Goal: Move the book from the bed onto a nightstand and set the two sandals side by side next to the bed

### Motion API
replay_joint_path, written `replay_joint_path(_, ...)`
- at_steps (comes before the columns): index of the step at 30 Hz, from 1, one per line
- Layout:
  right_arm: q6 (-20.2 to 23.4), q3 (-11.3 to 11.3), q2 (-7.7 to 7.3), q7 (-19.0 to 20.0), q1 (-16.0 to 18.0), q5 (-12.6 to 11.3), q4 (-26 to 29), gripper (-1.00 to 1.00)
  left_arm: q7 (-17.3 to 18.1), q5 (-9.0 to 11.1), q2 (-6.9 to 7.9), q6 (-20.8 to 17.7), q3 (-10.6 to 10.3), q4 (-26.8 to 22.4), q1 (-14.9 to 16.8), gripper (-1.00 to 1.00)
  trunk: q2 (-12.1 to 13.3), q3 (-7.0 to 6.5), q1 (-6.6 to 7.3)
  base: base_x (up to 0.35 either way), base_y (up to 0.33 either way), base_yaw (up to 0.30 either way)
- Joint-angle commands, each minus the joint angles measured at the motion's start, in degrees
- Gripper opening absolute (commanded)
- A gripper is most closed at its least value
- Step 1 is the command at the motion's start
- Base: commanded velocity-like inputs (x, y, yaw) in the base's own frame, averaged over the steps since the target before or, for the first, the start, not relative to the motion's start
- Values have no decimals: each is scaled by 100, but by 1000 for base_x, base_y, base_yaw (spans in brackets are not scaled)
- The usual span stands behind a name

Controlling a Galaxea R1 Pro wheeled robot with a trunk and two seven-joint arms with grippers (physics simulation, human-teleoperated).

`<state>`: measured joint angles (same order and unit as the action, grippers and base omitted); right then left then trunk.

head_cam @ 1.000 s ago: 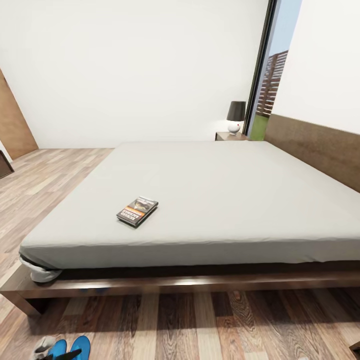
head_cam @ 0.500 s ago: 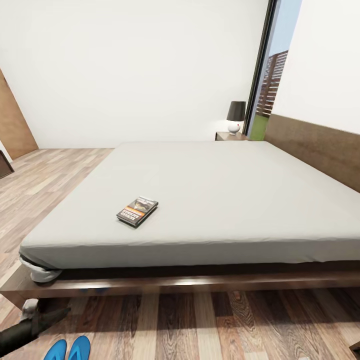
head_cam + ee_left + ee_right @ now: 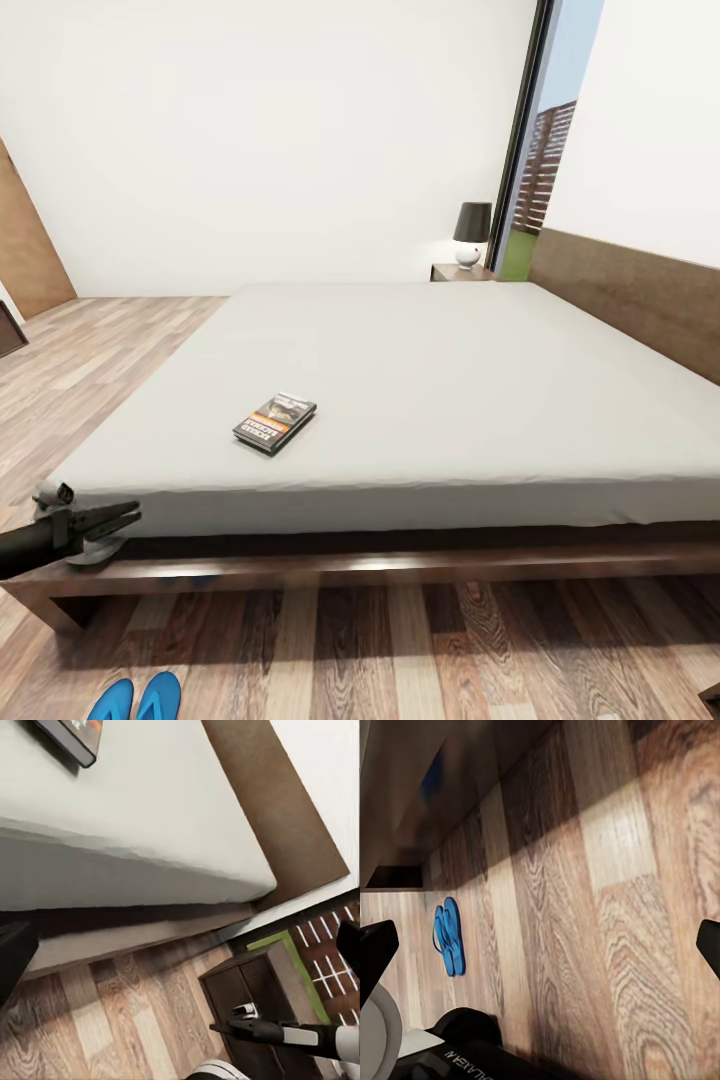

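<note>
The dark-covered book (image 3: 275, 421) lies flat on the bed's grey mattress (image 3: 430, 400), near the front-left; its corner also shows in the left wrist view (image 3: 71, 739). My left gripper (image 3: 125, 520) hovers open and empty at the bed's front-left corner, level with the mattress edge (image 3: 184, 945). The two blue sandals (image 3: 135, 698) lie side by side on the floor in front of the bed, also seen as a pair (image 3: 450, 936). My right gripper (image 3: 544, 945) hangs open over bare floor and shows beside a nightstand (image 3: 251, 1001).
A second nightstand (image 3: 462, 271) with a black-shaded lamp (image 3: 472, 233) stands beyond the bed's far side by the window. The dark wooden bed frame (image 3: 350, 570) juts out past the mattress. Wood-plank floor lies in front and to the left.
My left arm has risen from floor level beside the sandals to the bed's front-left corner. The sandals stay on the floor; the book has not moved.
</note>
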<state>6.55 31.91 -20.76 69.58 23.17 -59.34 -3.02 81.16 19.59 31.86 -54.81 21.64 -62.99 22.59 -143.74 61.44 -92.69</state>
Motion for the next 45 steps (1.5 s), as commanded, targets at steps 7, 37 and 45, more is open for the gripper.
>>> replay_joint_path(7,52,41,0,30,5,-60,-14,100,-58,59,0,-301,322,-699,15,100,-2,6,1,0,0,0)
replay_joint_path(37,49,48,-33,29,7,-55,-14,100,-2603,177,-985,-362,394,1233,3462,100,-2,6,1,0,0,0)
replay_joint_path(45,50,67,-27,29,5,-45,-14,100,-4068,180,-1541,-338,391,1861,4358,100,-2,6,1,0,0,0)
